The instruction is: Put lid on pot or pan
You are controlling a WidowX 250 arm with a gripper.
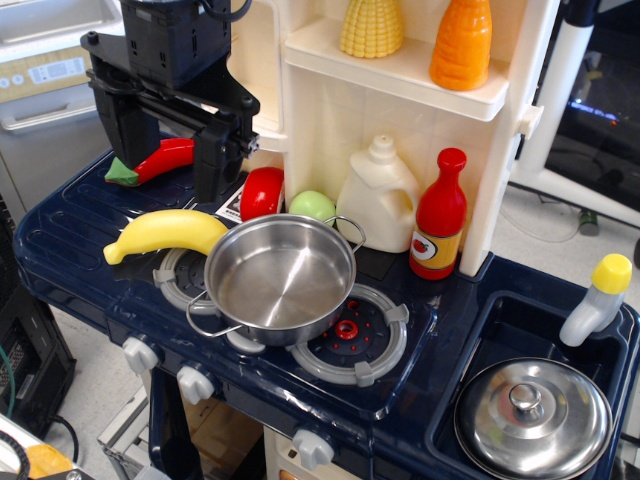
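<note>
The shiny steel pot with two wire loop handles stands open and empty on the stove, between the two burners. The round steel lid with its small knob lies in the sink at the front right, far from the pot. My black gripper hangs above the back left of the stove, up and left of the pot. Its jaws stand wide apart and hold nothing.
A banana lies left of the pot. A red pepper lies behind the gripper. A red item, green apple, white jug and ketchup bottle stand behind the pot. A yellow-topped toy tap stands at the sink's edge.
</note>
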